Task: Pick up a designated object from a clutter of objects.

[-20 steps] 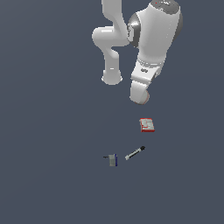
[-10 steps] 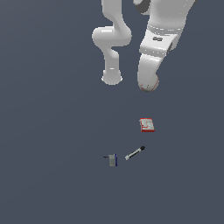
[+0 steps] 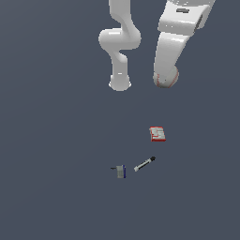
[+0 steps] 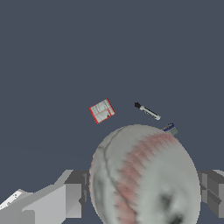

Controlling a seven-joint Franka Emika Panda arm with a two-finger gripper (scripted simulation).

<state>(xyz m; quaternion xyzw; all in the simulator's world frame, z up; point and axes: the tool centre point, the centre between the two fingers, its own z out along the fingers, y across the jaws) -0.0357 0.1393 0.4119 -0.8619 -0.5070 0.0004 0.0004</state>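
Observation:
The designated object, a pale ball [image 4: 144, 175] with faint reddish seams, fills the wrist view between my two fingers [image 4: 65, 199]. My gripper [image 4: 142, 192] is shut on it. In the exterior view the ball [image 3: 166, 78] hangs at the tip of the raised arm, high above the floor. The other pieces of the clutter lie below: a flat red-and-white box [image 3: 158, 134] [image 4: 102, 110], a slim black-tipped marker [image 3: 144, 163] [image 4: 147, 112] and a small grey-and-blue block [image 3: 121, 171] [image 4: 170, 128].
The arm's white base [image 3: 120, 83] stands on the dark grey floor behind the clutter, to the exterior view's left of the ball. The block sits just beside the marker.
The arm has lifted the ball higher and slightly toward the exterior view's right. The box, marker and block have not moved.

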